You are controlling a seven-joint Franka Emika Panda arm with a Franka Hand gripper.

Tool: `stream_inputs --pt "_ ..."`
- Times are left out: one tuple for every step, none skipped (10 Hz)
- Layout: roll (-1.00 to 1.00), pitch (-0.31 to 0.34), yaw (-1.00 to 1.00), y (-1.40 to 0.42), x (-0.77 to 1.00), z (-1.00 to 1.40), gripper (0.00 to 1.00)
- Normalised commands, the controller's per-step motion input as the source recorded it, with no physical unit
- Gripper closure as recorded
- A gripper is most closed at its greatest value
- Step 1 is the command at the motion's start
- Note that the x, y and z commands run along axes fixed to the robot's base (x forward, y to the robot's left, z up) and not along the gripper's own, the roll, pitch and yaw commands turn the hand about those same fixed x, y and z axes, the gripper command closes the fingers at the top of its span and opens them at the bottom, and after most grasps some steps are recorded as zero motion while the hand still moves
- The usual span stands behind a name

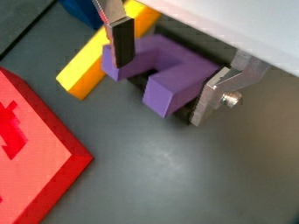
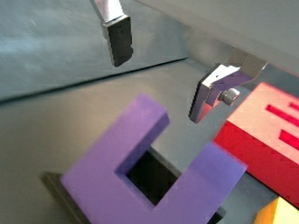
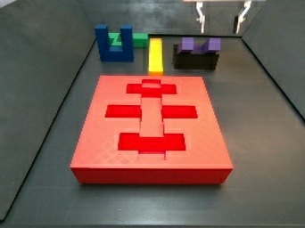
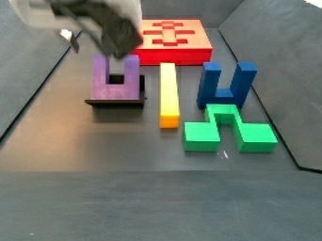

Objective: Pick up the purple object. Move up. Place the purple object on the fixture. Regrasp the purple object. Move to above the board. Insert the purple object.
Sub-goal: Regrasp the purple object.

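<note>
My jaws (image 2: 163, 70) hang wide open just above the purple block (image 2: 146, 162), which sits on the fixture (image 3: 197, 61)

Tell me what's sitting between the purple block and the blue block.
A yellow bar lies on the floor between the purple block, which sits on the fixture, and the blue block. The open gripper hovers above the purple block.

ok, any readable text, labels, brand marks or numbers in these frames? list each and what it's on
None readable in any view.
Board: only cross- and bar-shaped recesses, no lettering.
Purple object, seated on the fixture: plain faces.
End effector, open and apart from the purple object, which shows between its fingers in a wrist view: bare metal fingers, one screw, no marking.
Yellow bar, blue block, green block: plain.
</note>
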Motion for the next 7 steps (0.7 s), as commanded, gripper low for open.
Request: stream_inputs --pt "0.96 -0.120 0.39 -0.02 0.00 0.51 0.00" --pt "1.00 -0.123 0.41 -0.05 0.00 0.46 0.00" --pt "1.00 -0.071 0.41 -0.09 0.00 0.28 0.00" --pt "1.00 0.000 0.35 -0.07 0.16 0.14 0.00" --pt "1.00 0.040 0.24 -0.11 0.29 0.00 0.00" --pt "1.00 0.083 0.19 -0.15 0.31 0.00 0.00" --pt "1.00 0.077 0.17 -0.14 0.32 0.00 0.00"
